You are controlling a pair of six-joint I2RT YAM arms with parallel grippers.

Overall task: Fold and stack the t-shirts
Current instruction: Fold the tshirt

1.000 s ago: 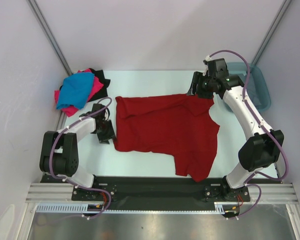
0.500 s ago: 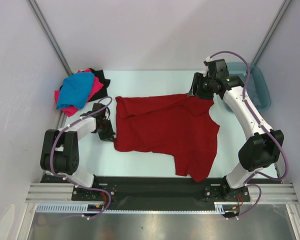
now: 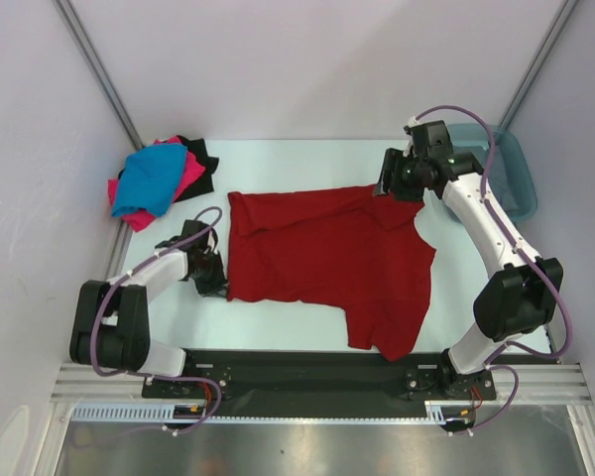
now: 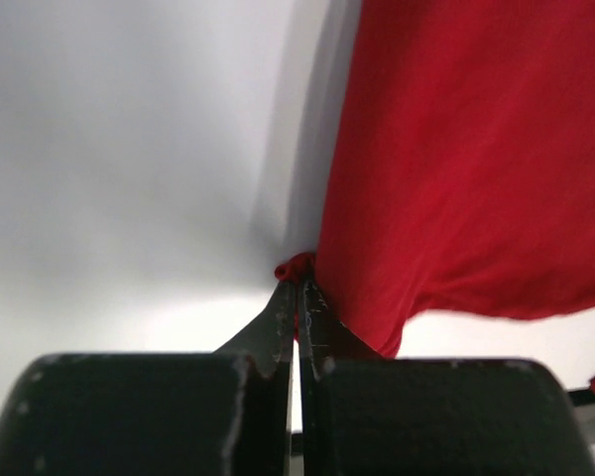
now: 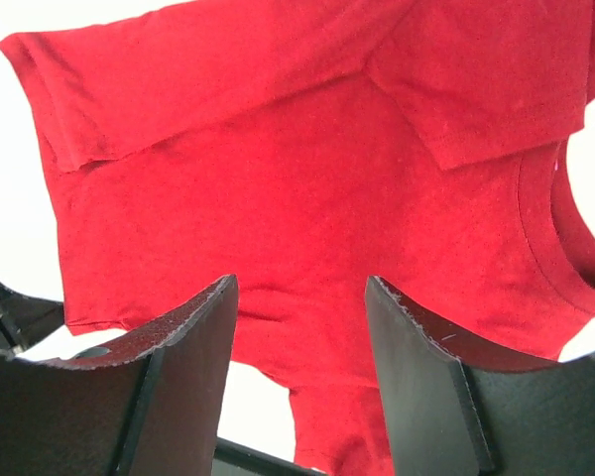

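Shut now, the left gripper [image 4: 297,290] has just closed its jaws from about half open onto the near-left edge of the dark red short-sleeved cloth t-shirt [image 3: 327,258]. In the left wrist view a small nub of red cloth sticks out at the very tips, so the pinch looks thin, on the hem alone. Over the same second the left arm slid a little nearer along that edge, toward the shirt's near-left corner. The right gripper [image 5: 299,288] has not moved or changed: it hangs above the far-right sleeve with its jaws well apart and nothing between them, the red cloth lying flat below. The red shirt lies spread in the middle of the pale white table [image 3: 278,159], one sleeve trailing toward the near edge, and it has not yet lifted or shifted. The bright blue shirt [image 3: 154,177], hot pink shirt [image 3: 137,213] and black shirt [image 3: 200,159] sit heaped at the far-left corner, well apart from it, and the teal plastic tub [image 3: 516,164] is at far right. My reading is that the first fold is about to start, but only one side is secured, and such a shallow hold could slip once the cloth is pulled.
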